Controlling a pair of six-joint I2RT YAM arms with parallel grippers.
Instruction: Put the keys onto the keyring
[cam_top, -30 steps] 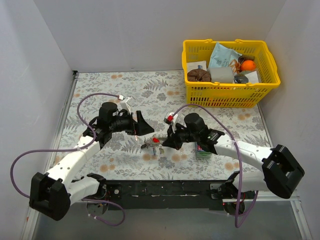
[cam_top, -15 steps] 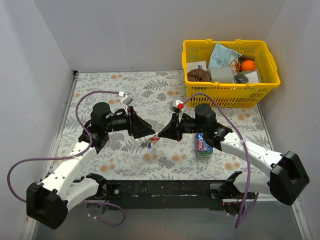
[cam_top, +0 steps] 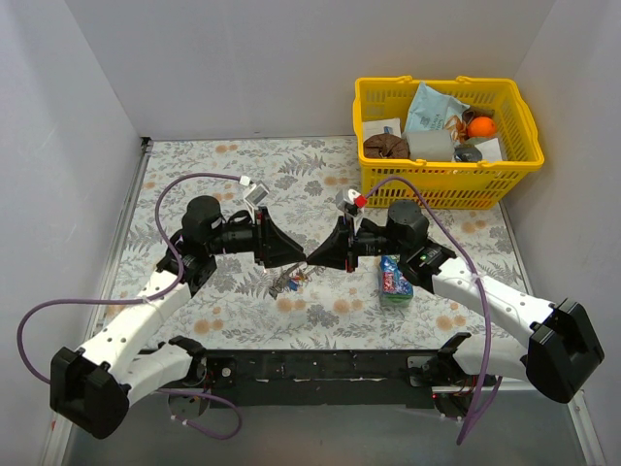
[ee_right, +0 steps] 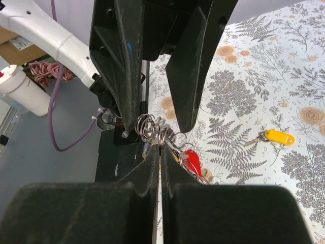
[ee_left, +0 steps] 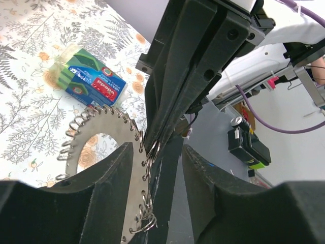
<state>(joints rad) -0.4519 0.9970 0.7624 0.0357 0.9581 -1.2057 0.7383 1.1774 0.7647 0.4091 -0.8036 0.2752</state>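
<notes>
My right gripper [cam_top: 313, 257] is shut on the keyring [ee_right: 152, 128], a silver coiled loop pinched at its tips [ee_right: 160, 146]. A red key [ee_right: 192, 160] hangs on the ring just below the tips. The bunch of keys [cam_top: 286, 282] dangles under the two grippers. A yellow key [ee_right: 277, 136] lies loose on the floral cloth. My left gripper [cam_top: 295, 255] is open, tip to tip with the right one. In the left wrist view its fingers [ee_left: 109, 173] straddle the keyring [ee_left: 146, 162] and the right gripper's tips [ee_left: 172, 117] without closing on them.
A blue-green snack packet [cam_top: 394, 280] lies on the cloth right of the grippers, also in the left wrist view [ee_left: 91, 81]. A yellow basket [cam_top: 446, 177] of odds and ends stands at the back right. Purple cables arch over both arms.
The right gripper has risen from the cloth with the ring and keys. The left gripper has moved right, so the two tips now meet above the table.
</notes>
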